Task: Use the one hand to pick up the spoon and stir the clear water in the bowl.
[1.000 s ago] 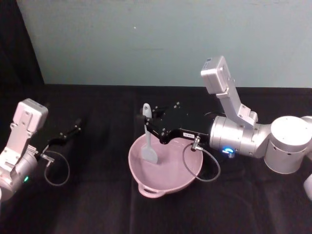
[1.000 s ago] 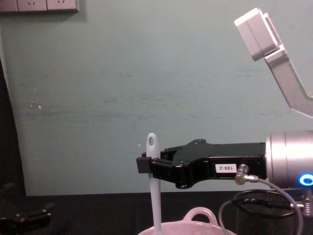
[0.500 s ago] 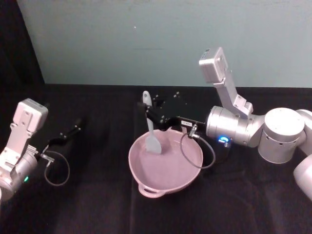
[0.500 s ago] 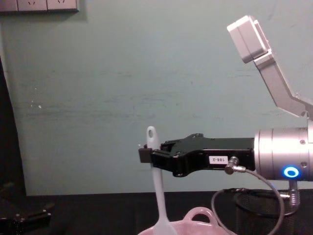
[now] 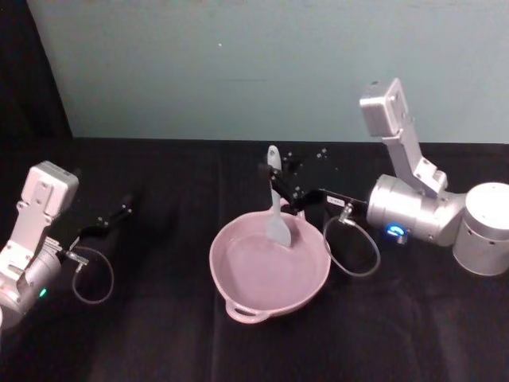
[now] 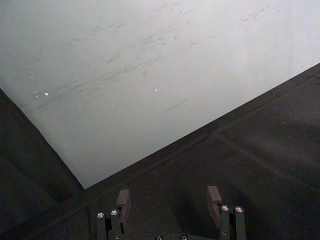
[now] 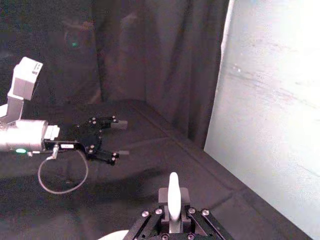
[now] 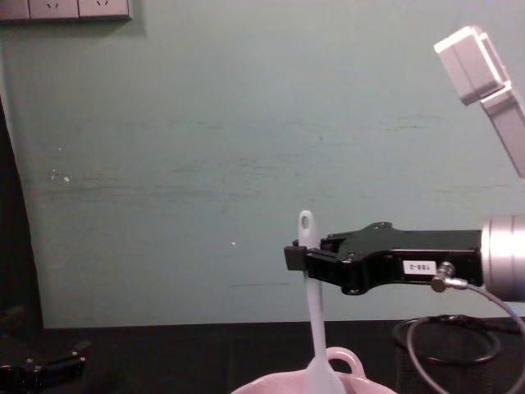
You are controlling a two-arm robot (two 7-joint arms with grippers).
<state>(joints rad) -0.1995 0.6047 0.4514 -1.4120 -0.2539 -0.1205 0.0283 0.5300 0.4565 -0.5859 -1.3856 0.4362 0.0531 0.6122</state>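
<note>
Head view: right gripper [image 5: 278,189] clamps the spoon [image 5: 277,219], blade low inside the bowl [image 5: 216,247], at its far side. Picking is done; stirring is in hand, I judge. Chest view: spoon upright. Left wrist view: left gripper [image 6: 170,200] parked, spread wide, empty.

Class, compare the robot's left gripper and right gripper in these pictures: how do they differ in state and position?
The right gripper is shut on the spoon; the left gripper is open and holds nothing. The right gripper hangs over the bowl's far rim, spoon blade down inside; the left gripper sits far to the left, away from the bowl. Both are black and two-fingered.
</note>
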